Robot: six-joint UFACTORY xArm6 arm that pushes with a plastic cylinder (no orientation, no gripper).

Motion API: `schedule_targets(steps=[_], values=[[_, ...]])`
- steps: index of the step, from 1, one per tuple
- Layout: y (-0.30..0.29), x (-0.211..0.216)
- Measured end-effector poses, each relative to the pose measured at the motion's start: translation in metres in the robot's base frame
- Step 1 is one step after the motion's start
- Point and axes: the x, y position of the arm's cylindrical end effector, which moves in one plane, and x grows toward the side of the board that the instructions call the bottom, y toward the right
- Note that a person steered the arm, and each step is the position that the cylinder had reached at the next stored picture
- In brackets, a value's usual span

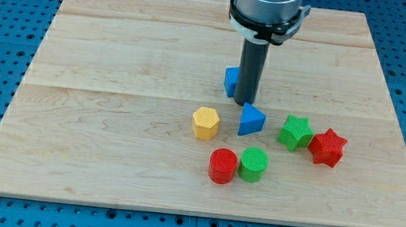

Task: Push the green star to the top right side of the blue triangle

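The green star (295, 132) lies right of the board's middle, just right of the blue triangle (250, 121). A red star (327, 147) touches the green star's right side. My tip (245, 103) stands just above the blue triangle's top left corner, up and left of the green star. A second blue block (231, 80) sits partly hidden behind the rod on its left; its shape is unclear.
A yellow hexagon (205, 123) lies left of the blue triangle. A red cylinder (222, 165) and a green cylinder (253, 165) sit side by side below the triangle. The wooden board (118, 59) ends at a blue pegboard surround.
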Motion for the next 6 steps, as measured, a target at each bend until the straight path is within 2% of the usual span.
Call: schedule_targets(steps=[1,2,3,4,5,6], values=[[0.058,-0.003],[0.12,-0.036],[0.173,-0.008],[0.189,0.06],[0.149,0.123],[0.054,0.089]])
